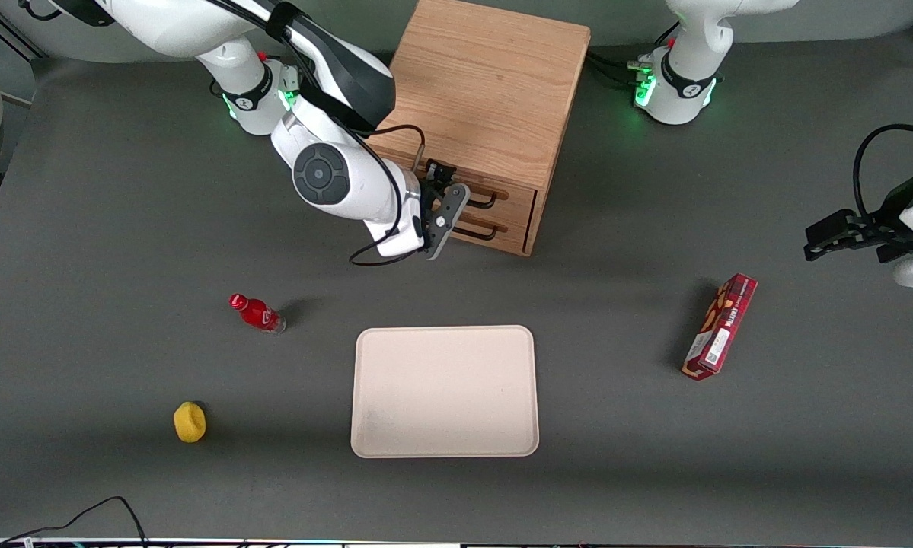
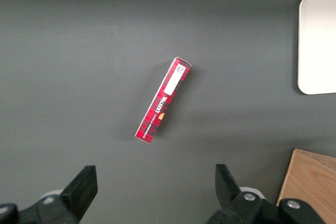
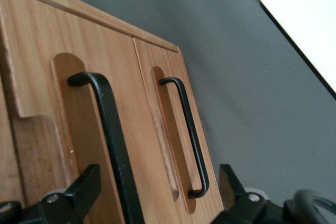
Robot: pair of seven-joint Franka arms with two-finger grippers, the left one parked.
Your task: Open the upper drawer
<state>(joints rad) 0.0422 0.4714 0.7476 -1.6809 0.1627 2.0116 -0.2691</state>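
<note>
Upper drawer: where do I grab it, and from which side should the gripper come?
Grip the upper drawer's black wire handle mid-span, coming straight at the drawer front. The bar stands off its wooden strip, leaving finger room. The gripper already sits at the handles, fingers open.

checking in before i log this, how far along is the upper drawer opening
Done: the gripper has reached the cabinet front, fingers open, with the upper drawer's handle running between them. In hand: lining up to grip it. Left: closing on the handle and pulling; both drawers look shut.
</note>
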